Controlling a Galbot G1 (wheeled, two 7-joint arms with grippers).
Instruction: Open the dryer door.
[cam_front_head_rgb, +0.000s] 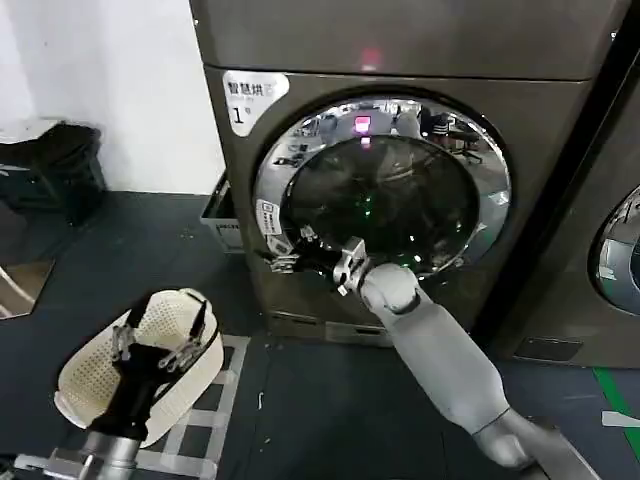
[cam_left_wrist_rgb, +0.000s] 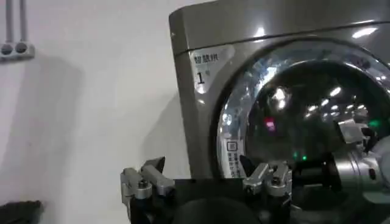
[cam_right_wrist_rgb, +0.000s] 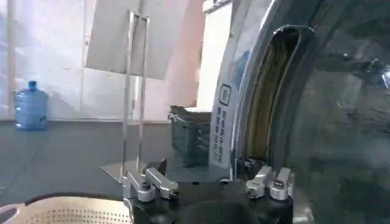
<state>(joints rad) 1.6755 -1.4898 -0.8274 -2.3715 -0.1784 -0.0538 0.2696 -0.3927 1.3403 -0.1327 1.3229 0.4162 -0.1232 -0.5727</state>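
In the head view the right gripper (cam_front_head_rgb: 300, 252), fingers spread, reaches the left rim of the dryer door (cam_front_head_rgb: 385, 195) at frame centre, while the left gripper (cam_front_head_rgb: 160, 335), fingers open and empty, hovers over a white basket (cam_front_head_rgb: 80, 385) lower left; in the left wrist view the dryer (cam_left_wrist_rgb: 207, 36) fills the right; in the right wrist view a grey crate (cam_right_wrist_rgb: 189, 135) sits near the door's edge.

Two machines: one dryer (cam_front_head_rgb: 420, 150) and a second machine (cam_front_head_rgb: 610, 250); two claws; one white basket (cam_front_head_rgb: 90, 385); one water bottle (cam_right_wrist_rgb: 30, 105)
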